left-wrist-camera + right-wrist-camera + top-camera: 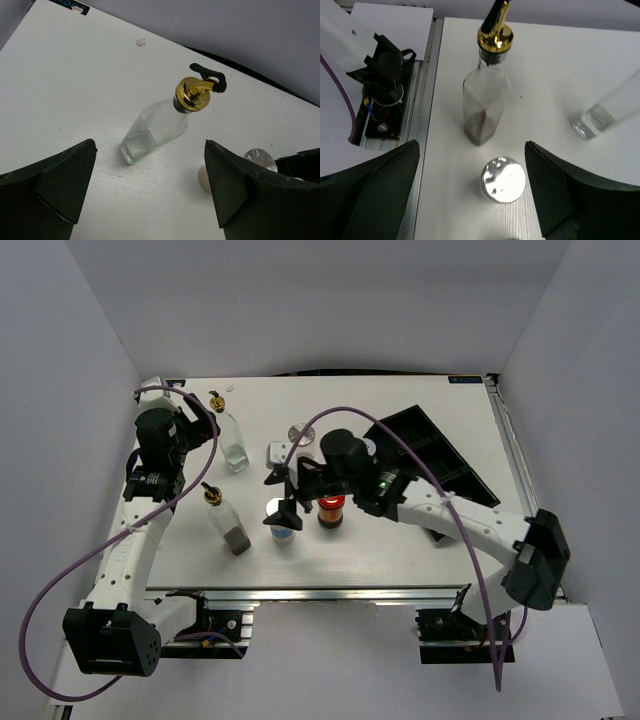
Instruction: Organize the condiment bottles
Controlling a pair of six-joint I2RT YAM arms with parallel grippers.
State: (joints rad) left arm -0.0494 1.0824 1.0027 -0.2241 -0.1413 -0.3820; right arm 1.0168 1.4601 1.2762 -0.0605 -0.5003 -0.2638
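Right gripper [472,200]: wide, empty, over silver-lidded jar [503,179].
Left gripper [150,192]: wide, empty, above clear bottle [152,131].
Progress: early, I judge; jar and bottle both stand outside tray [442,452].

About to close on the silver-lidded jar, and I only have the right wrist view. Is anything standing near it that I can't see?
Observer: Yes, a red-lidded dark jar stands close on the right of the silver-lidded jar.
Operator: Where is the black tray?
Observer: At the far right of the table.
Operator: And the left gripper?
Observer: Open, facing a clear bottle with a gold pourer, not touching it.
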